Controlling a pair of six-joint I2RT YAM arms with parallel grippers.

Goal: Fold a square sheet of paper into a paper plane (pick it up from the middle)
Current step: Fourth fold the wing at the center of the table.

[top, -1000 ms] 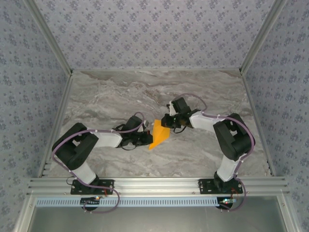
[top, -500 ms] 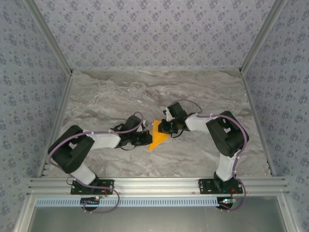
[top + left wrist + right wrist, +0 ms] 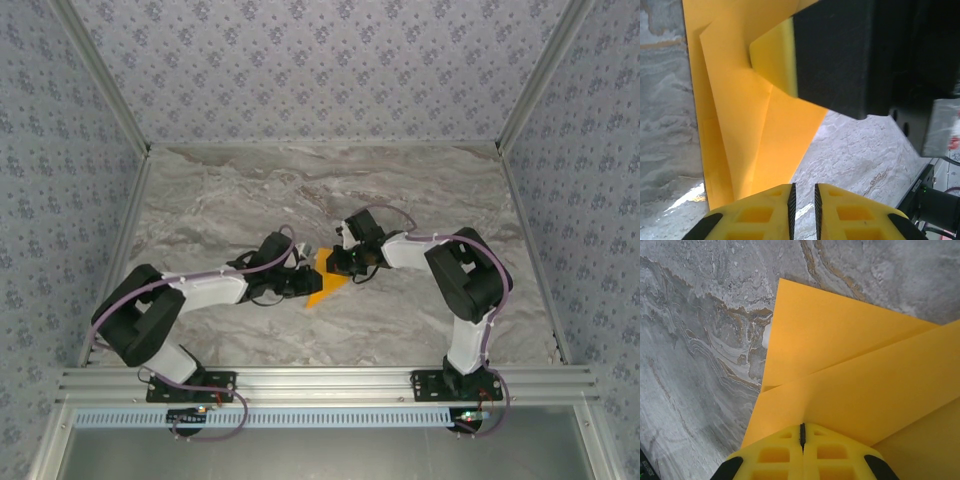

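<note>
**Workpiece position.** The sheet of paper [image 3: 324,282] lies on the marble table [image 3: 230,200], at the centre of the top view, between the two grippers. It is partly folded. The left wrist view shows overlapping layers and diagonal creases [image 3: 740,125]. The right wrist view shows a folded flap lying over a lower layer [image 3: 840,365].

**Finger state.**
- The left gripper [image 3: 303,283] sits at the left edge of the sheet. Its fingers are parted by a narrow slit [image 3: 803,187], far wider than the paper, so they hold nothing.
- The right gripper [image 3: 338,266] sits at the upper right edge of the sheet. Its fingers are pressed together [image 3: 802,426], and the tip bears down on the top layer [image 3: 771,57]. It cannot be told whether a layer is nipped between them.

**Handling properties (judgement).**
- The paper is very light, thin and limp. It probably slides on the smooth marble unless one gripper pins it.
- Creases hold, so a misplaced fold is likely permanent.
- Folded layers tend to spring open when released.
- The paper tears or crumples under a hard pinch or a sideways drag.

**Where to take hold.** Grip a free edge or flap corner with a shallow pinch. Pin the centre crease with closed fingertips.
</note>
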